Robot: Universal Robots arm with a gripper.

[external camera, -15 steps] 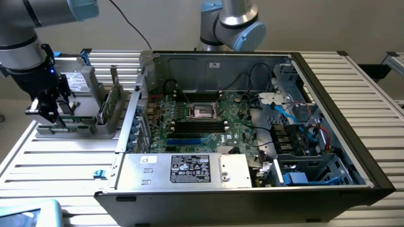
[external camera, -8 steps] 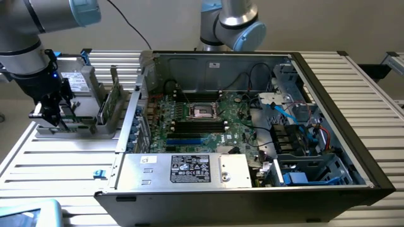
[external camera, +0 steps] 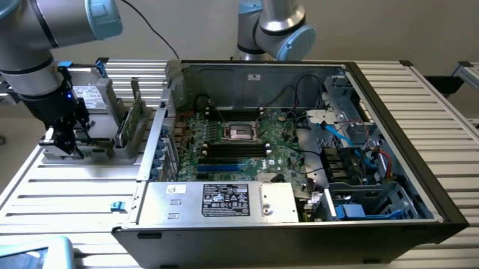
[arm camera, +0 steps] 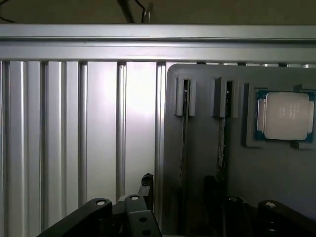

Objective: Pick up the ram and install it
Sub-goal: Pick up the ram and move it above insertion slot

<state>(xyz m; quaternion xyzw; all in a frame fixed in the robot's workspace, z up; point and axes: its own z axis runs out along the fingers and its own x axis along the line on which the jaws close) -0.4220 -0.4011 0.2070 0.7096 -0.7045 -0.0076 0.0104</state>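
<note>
Ribbed aluminium tabletop (external camera: 67,190) (arm camera: 64,138), pale wall behind.

- The ram (external camera: 136,115) (arm camera: 184,148), a slim, long green circuit-board strip, stands on edge in a slot of a flat grey plastic holder (external camera: 97,151) (arm camera: 276,187). The holder is on the tabletop at the exterior view's left, outside the computer case. Not yet installed.
- A second green strip (external camera: 122,130) (arm camera: 222,143) stands just beside it in the neighbouring slot, parallel.
- Black gripper (external camera: 66,143) (arm camera: 180,197): fingers spread wide, nothing between them. It hangs low over the holder's end on the exterior view's left. In the wrist view the ram's top edge runs towards the gap between the fingers. Contact with the ram: cannot tell.
- Square silver processor chip (arm camera: 285,116) on a green board sits in a recess of the same holder, beyond the second strip.
- Grey boxy drive with a white label (external camera: 93,101) stands at the holder's rear.
- Open black computer case (external camera: 441,185) lies mid-tabletop. Its green motherboard (external camera: 247,162) is exposed, with long black slots (external camera: 235,148) near its middle.
- The grey and light-blue arm (external camera: 30,50) carries the gripper. A second arm (external camera: 273,28) stands behind the case.
</note>
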